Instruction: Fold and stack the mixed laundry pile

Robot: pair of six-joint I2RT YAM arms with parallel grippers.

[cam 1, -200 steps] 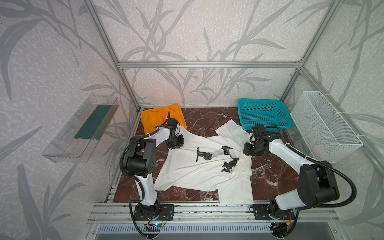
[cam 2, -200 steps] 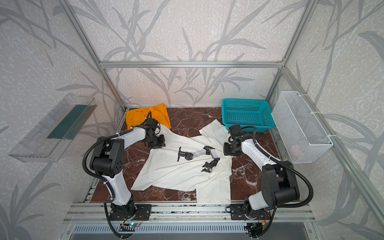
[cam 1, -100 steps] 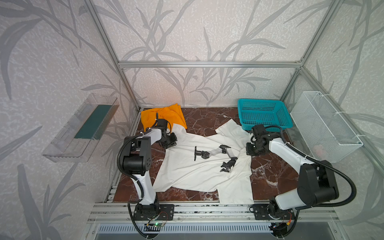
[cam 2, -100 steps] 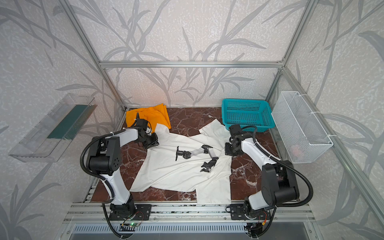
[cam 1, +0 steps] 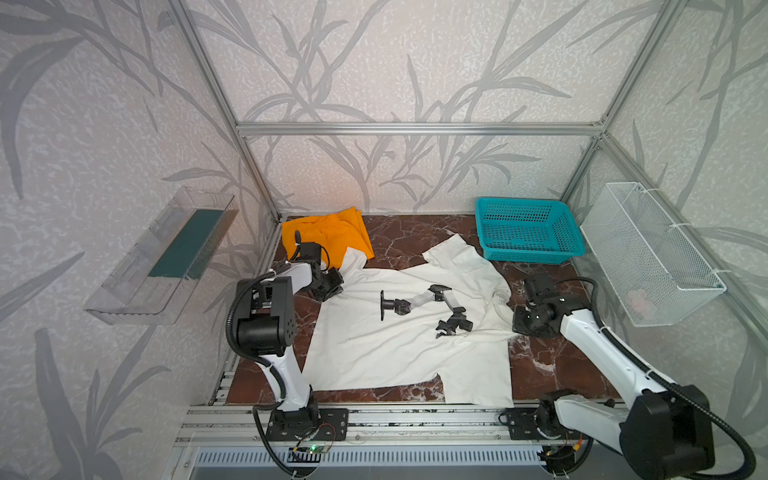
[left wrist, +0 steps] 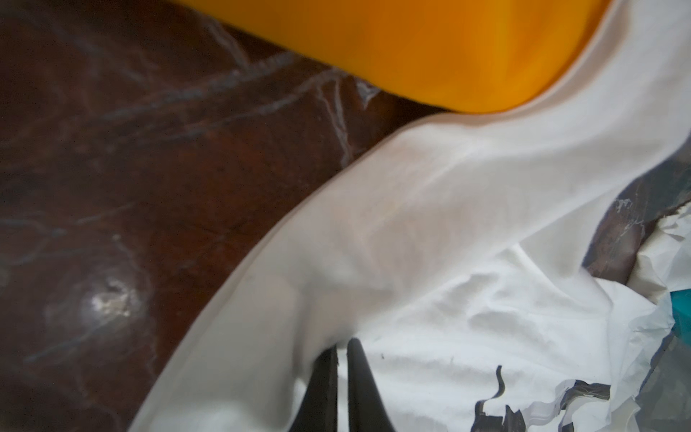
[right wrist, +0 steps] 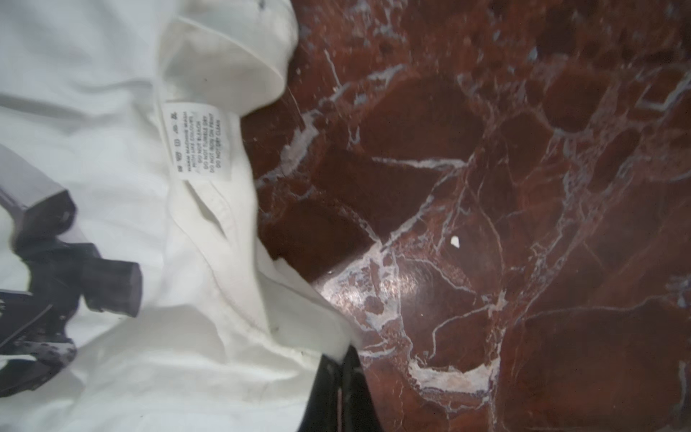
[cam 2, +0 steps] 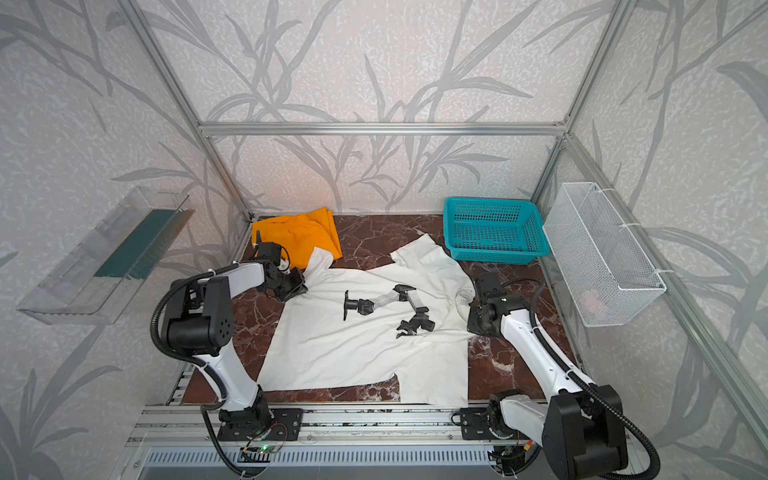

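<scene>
The white shirt point(cam 1: 395, 345) point(cam 2: 353, 345) with a black-grey print lies spread on the marble table. One hem corner touches the orange trousers point(cam 1: 332, 237) point(cam 2: 303, 237) at the back left corner. My left gripper point(cam 1: 330, 286) point(cam 2: 295, 286) is at the shirt's left edge. In the left wrist view it point(left wrist: 342, 346) is shut on a raised fold of shirt point(left wrist: 448, 224), with the trousers point(left wrist: 430, 48) beyond. At the collar side, my right gripper point(cam 1: 519, 326) point(cam 2: 473, 324) is a little above the table. Its wrist view has it point(right wrist: 344, 359) shut on the shirt's edge point(right wrist: 224, 262) near the care label.
A teal plastic basket point(cam 1: 532, 253) point(cam 2: 494, 251) stands at the back right. A white wire basket point(cam 1: 648, 253) point(cam 2: 602, 253) hangs on the right wall and a clear tray point(cam 1: 162, 253) on the left wall. Bare marble point(right wrist: 523, 187) lies right of the shirt.
Both grippers have closed on the shirt. The left one moved left and the right one moved right and toward the front edge, drawing the shirt out wider.
</scene>
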